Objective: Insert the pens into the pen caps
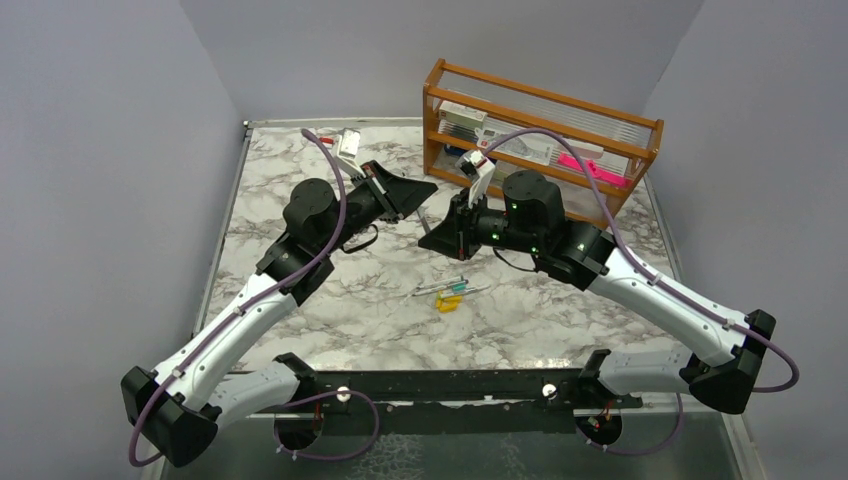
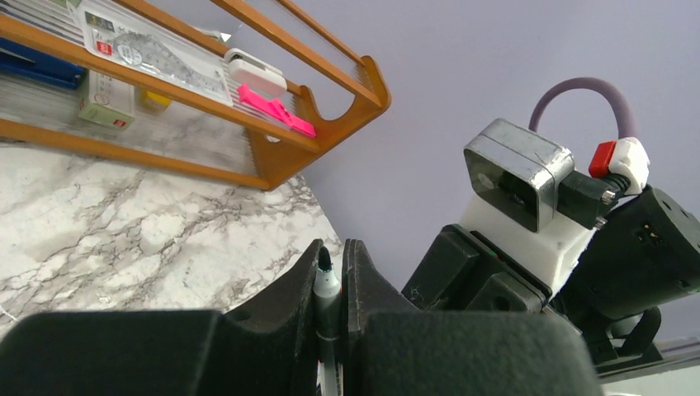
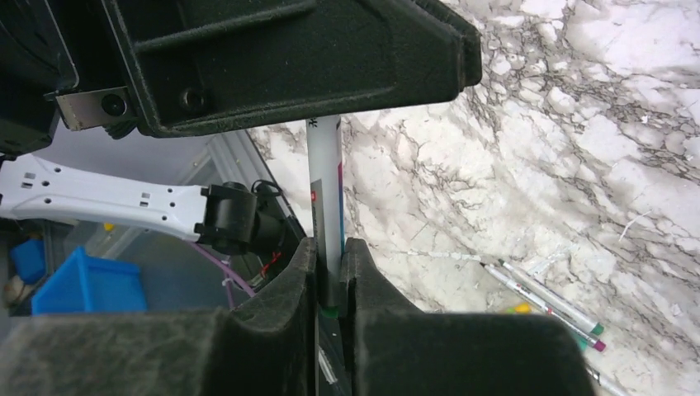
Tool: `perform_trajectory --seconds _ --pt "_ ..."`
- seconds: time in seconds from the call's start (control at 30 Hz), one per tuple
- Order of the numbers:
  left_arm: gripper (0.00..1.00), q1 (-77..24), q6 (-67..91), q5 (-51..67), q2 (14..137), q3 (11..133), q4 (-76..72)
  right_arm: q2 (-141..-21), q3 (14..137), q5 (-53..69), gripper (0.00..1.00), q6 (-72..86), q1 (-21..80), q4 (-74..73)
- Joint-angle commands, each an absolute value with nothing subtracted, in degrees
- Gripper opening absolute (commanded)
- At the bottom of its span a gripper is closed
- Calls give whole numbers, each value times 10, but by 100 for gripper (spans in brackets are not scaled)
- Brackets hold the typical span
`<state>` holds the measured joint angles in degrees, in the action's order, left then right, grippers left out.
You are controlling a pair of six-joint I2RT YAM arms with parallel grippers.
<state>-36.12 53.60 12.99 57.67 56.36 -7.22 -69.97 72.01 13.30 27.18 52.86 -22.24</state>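
Note:
My left gripper point(image 2: 334, 246) is shut on a silvery-white pen point(image 2: 325, 285) whose dark tip pokes out at the fingertips. In the top view it point(image 1: 412, 190) hangs over the middle of the table, facing my right gripper point(image 1: 436, 238). The pen's white barrel point(image 3: 326, 190) runs down from the left gripper point(image 3: 289, 58) into my right gripper point(image 3: 330, 245), which is shut on its lower end. A green bit point(image 3: 330, 312) shows there; I cannot tell if it is a cap. More pens point(image 1: 450, 287) point(image 3: 545, 297) and a yellow pen cap point(image 1: 447, 303) point(image 3: 520, 308) lie on the table.
A wooden rack point(image 1: 540, 100) point(image 2: 272, 157) with boxes and a bright pink flat object point(image 1: 590, 165) point(image 2: 272, 111) stands at the back right. Grey walls close three sides of the marble table point(image 1: 300, 300).

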Motion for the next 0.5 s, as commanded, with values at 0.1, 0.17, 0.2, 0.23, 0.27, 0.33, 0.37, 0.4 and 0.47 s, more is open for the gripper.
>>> perform_trajectory --seconds 0.1,0.17,0.2,0.23,0.27,0.33,0.37,0.4,0.47 --pt "3 -363 541 135 570 565 -100 -688 714 128 2 323 528 -169" --pt "22 -363 541 142 574 569 -100 -686 712 123 2 349 528 -167" --pt "33 -363 541 148 577 571 -100 -683 707 124 2 362 528 -160" --pt "40 -363 540 153 580 575 -99 -677 700 124 2 374 528 -149" --pt "45 -363 539 157 583 578 -98 -670 688 124 2 385 528 -134" --pt "52 -364 537 165 588 584 -97 -650 663 124 2 403 528 -94" --pt "53 -363 534 167 589 586 -97 -642 653 121 2 411 528 -79" --pt "53 -364 533 167 590 587 -97 -635 648 119 2 415 528 -68" --pt "53 -364 533 163 586 587 -97 -628 646 116 2 421 528 -62"
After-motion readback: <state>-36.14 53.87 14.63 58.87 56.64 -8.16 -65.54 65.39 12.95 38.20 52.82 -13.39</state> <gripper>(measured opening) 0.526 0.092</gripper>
